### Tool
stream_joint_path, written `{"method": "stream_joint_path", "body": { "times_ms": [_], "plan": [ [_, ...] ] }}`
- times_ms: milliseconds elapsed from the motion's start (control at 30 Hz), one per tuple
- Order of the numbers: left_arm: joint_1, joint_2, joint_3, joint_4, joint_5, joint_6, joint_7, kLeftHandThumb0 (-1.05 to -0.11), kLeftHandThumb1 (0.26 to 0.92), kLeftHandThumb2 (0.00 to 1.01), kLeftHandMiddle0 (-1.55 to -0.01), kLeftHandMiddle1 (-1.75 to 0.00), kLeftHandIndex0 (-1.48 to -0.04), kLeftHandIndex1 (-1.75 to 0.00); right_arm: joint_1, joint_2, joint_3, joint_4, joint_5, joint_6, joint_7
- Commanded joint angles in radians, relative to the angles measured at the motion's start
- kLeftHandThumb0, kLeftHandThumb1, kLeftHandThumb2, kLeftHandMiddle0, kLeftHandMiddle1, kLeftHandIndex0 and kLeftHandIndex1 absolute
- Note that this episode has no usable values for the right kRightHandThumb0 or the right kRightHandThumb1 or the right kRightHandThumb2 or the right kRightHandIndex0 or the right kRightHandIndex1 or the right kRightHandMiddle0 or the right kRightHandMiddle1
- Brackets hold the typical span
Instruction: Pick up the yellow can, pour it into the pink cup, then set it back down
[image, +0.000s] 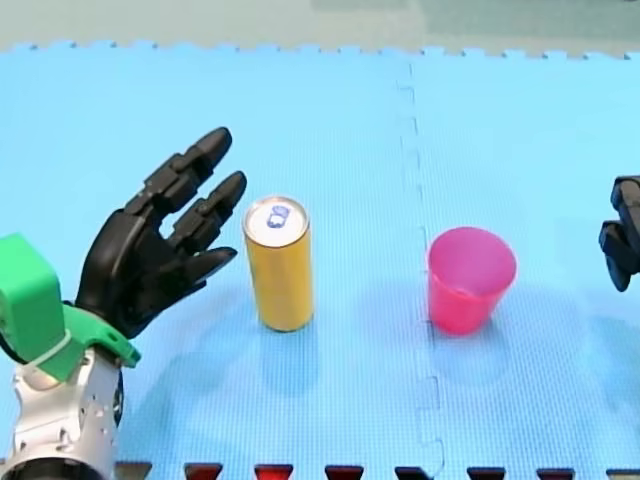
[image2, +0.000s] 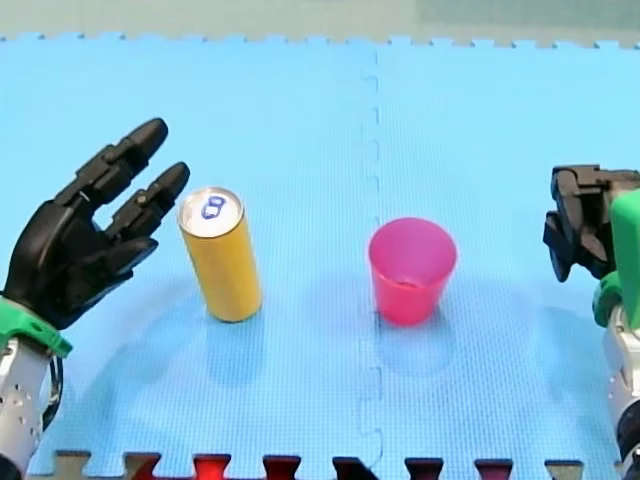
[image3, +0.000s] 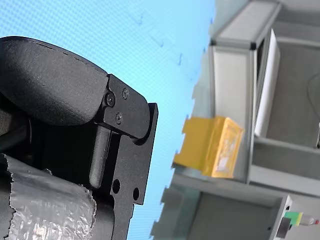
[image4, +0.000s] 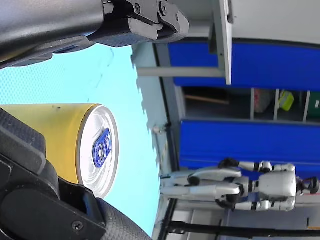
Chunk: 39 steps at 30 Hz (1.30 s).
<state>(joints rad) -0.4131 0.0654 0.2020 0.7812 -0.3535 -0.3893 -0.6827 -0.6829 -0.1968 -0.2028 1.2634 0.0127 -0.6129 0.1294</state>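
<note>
1. The pick-up step is judged to be in hand. The yellow can (image: 280, 265) stands upright on the blue foam mat (image: 350, 150), left of the pink cup (image: 468, 280) and well apart from it, and is not yet grasped.
2. The left hand (image: 150, 255) is held just beside the can with its palm toward it. It is empty and not closed on anything.
3. Next, that hand would need to be moved against the can and closed round its body.
4. The right hand (image2: 580, 225) is seen at the mat's right edge, empty.

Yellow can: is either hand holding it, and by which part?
Nothing is held. The left hand, open, is beside the can, not gripping it; the right hand is at the mat's right side, past the cup.
</note>
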Motion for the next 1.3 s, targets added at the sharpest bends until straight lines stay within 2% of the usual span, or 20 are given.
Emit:
{"method": "stream_joint_path", "body": {
  "times_ms": [0,300,400,433,500,600,733,967,1267],
  "plan": [
    [-0.013,0.006,0.007,0.02,-0.003,-0.011,-0.011,-0.962,0.702,0.0,-0.21,0.0,-0.26,0.0,0.003,-0.008,0.0,0.0,0.002,0.0,0.001],
    [-0.051,0.008,0.024,0.113,0.001,-0.045,-0.038,-0.936,0.681,0.0,-0.21,0.0,-0.27,0.0,0.007,-0.011,0.0,-0.001,0.001,-0.002,0.003],
    [-0.073,0.013,0.02,0.16,0.016,-0.038,-0.037,-0.861,0.648,0.0,-0.2,0.0,-0.27,0.0,0.008,-0.012,0.001,-0.001,0.001,-0.002,0.003],
    [-0.079,0.015,0.016,0.175,0.026,-0.033,-0.03,-0.783,0.621,0.01,-0.2,0.0,-0.27,0.0,0.008,-0.013,0.001,-0.001,0.001,-0.003,0.003],
    [-0.089,0.015,0.006,0.201,0.051,-0.027,-0.012,-0.686,0.598,0.0,-0.2,0.0,-0.26,0.0,0.009,-0.013,0.001,-0.001,0.0,-0.004,0.003],
    [-0.1,0.007,-0.005,0.242,0.082,-0.047,0.007,-0.653,0.594,0.0,-0.2,0.0,-0.26,0.0,0.009,-0.014,0.001,-0.002,0.001,-0.005,0.004],
    [-0.113,0.006,-0.013,0.287,0.107,-0.06,0.007,-0.656,0.597,0.0,-0.2,0.0,-0.24,0.0,0.012,-0.015,0.001,-0.003,0.001,-0.008,0.006],
    [-0.125,0.006,-0.013,0.309,0.125,-0.059,0.007,-0.719,0.612,0.0,-0.19,0.0,-0.24,0.0,0.012,-0.017,0.0,-0.003,0.002,-0.009,0.009],
    [-0.141,0.011,-0.035,0.349,0.176,-0.042,0.047,-0.755,0.623,0.0,-0.19,0.0,-0.23,0.0,0.013,-0.017,-0.002,-0.003,0.005,-0.018,0.015]
  ]
}}
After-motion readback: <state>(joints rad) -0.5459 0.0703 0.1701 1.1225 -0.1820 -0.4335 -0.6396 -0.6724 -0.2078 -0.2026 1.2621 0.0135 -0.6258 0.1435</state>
